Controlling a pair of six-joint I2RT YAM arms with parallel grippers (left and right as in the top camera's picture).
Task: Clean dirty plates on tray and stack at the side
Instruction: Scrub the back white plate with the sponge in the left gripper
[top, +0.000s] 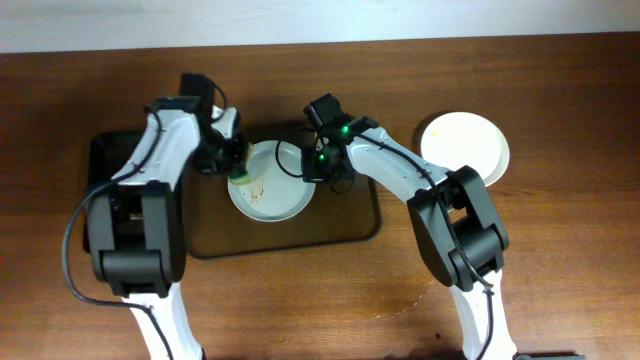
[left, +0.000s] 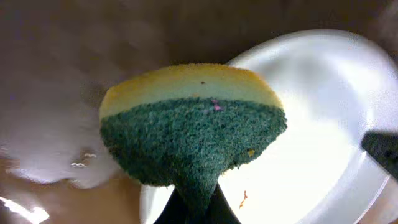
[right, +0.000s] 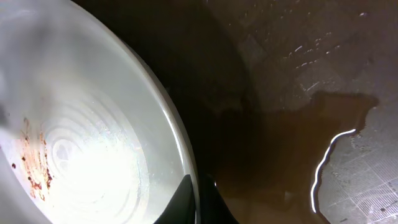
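Note:
A white plate (top: 275, 190) with orange-brown smears lies on the brown-grey tray (top: 350, 232). It shows in the left wrist view (left: 311, 124) and in the right wrist view (right: 81, 143) with smears at its left. My left gripper (top: 236, 160) is shut on a yellow-and-green sponge (left: 193, 130), held at the plate's left rim. My right gripper (top: 312, 170) is shut on the plate's right rim (right: 194, 196). A second white plate (top: 464, 147) lies on the table at the right, off the tray.
A smaller black tray (top: 105, 160) lies at the left under my left arm. The wooden table (top: 560, 260) spreads around both trays. Water streaks glint on the tray floor (right: 329, 162).

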